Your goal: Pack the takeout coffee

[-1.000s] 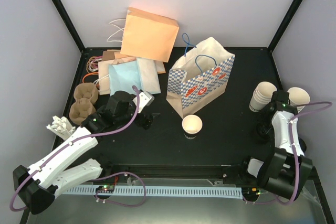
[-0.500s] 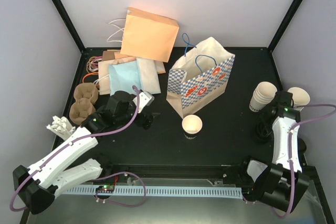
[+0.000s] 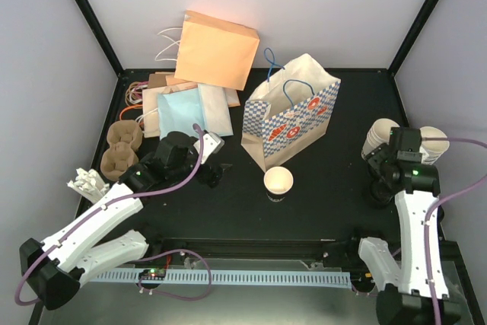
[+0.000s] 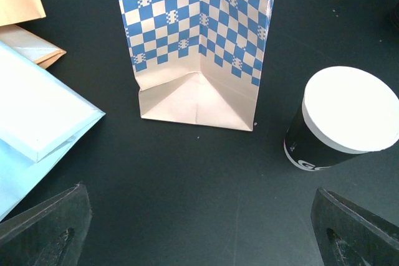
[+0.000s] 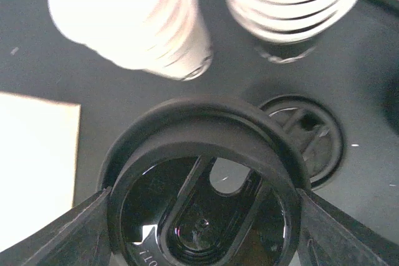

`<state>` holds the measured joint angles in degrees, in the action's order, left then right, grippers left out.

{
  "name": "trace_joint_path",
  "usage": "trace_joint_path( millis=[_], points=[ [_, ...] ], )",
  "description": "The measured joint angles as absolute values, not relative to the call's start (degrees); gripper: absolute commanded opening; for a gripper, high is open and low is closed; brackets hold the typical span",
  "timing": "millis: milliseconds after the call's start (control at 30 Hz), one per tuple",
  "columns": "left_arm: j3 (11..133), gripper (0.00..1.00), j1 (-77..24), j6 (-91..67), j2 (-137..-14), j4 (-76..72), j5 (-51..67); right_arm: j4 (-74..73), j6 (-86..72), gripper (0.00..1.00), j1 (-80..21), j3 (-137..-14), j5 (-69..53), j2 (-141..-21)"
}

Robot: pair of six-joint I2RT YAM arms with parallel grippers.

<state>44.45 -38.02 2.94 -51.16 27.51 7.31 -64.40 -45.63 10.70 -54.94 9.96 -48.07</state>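
– What sits along the table's [image 4: 187, 172] left edge?
– Two brown pulp cup carriers [image 3: 122, 146], with flat paper bags [image 3: 183, 110] toward the far left corner. Just right of them hangs the left gripper [image 4: 199, 191], its jaws spread wide and gripping nothing.
– And the takeout coffee cup?
– The takeout coffee cup [image 3: 278, 181] stands upright mid-table. It is just on the near side of the blue-checked bag [image 3: 293, 116] and apart from it.
– The right side?
– Stacks of paper cups [image 3: 378, 139] stand near the right edge. The right gripper [image 5: 202, 197] is beside them, its jaws set against both sides of a black lid [image 5: 199, 116]. Another round black piece [image 5: 305, 138] lies on the table just beyond it
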Motion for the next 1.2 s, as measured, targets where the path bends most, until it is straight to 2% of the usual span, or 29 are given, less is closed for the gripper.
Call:
trace_joint_path(
  millis=[233,533,833,1200],
  points=[
    [44.4,0.99,-38.0,3.0,-51.6,27.6,7.3,-63.8,-45.4,0.75,-9.5,-56.9,7.9,-47.1],
    [44.5,0.99,-38.0,2.4,-50.6,27.8,7.5,-54.7,-39.2,0.76,-27.7,-54.2,2.1,-48.6],
    [44.4,0.99,-38.3,-7.8,-50.6,25.9,12.5,-50.0,-34.0,0.79,-39.7,-51.8,0.1,-54.9],
    [38.1,0.99,-38.4,-19.9,-56.5,15.1,19.5,-50.2,-29.8,0.79,-51.6,-58.7,7.4,-67.7]
  ],
)
